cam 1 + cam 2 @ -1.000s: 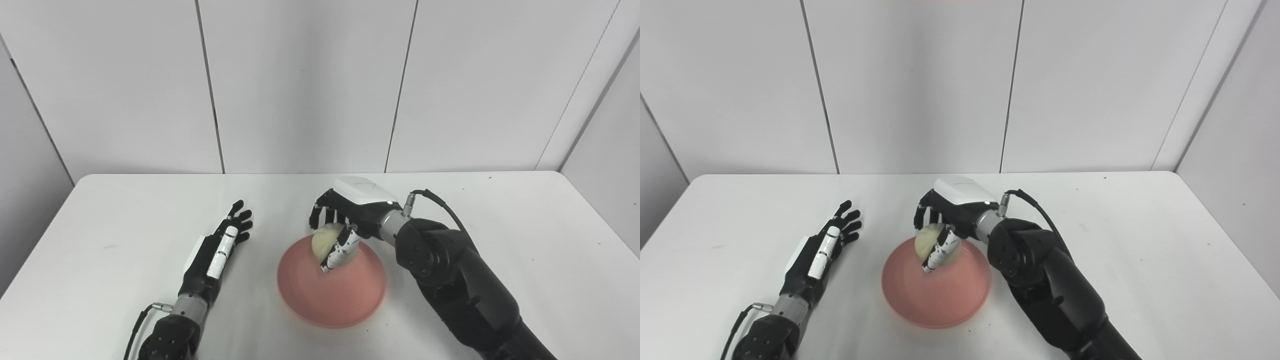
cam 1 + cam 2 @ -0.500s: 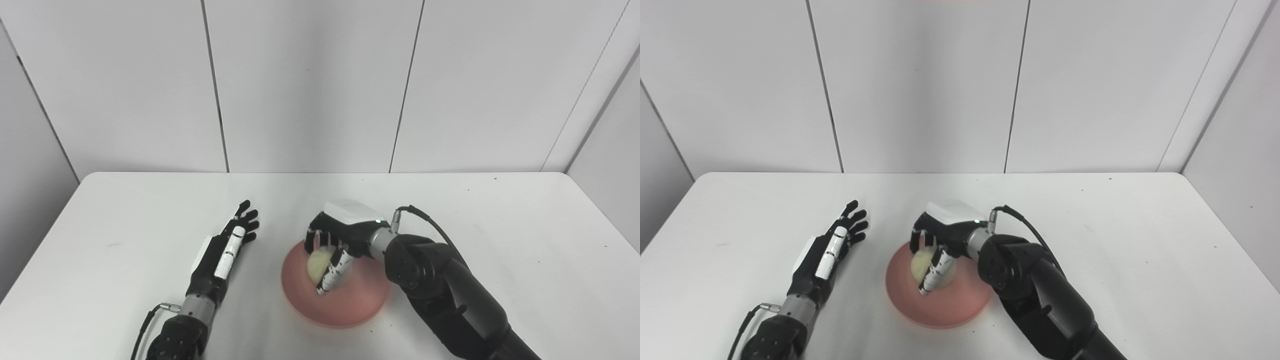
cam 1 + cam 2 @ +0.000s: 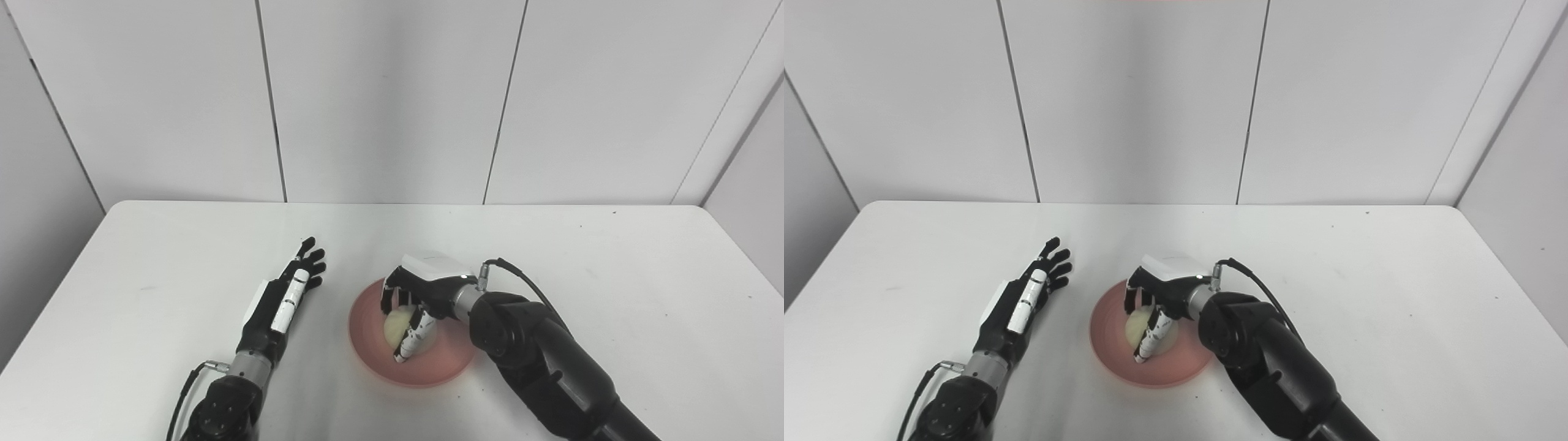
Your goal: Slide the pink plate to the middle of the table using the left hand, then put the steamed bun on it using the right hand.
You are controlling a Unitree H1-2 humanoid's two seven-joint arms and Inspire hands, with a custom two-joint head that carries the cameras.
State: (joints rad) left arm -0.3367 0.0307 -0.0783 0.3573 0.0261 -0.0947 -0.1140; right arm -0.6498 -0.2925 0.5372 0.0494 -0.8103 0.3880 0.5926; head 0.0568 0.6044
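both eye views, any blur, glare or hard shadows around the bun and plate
Left eye view: even, soft light, no glare; the bun and plate look sharp, with only a faint shadow under the right hand. Right eye view: same flat light, the left hand crisp on the table, and a thin reddish strip at the top edge.

No text, label, brand, number or sign can be read on anything in either view.
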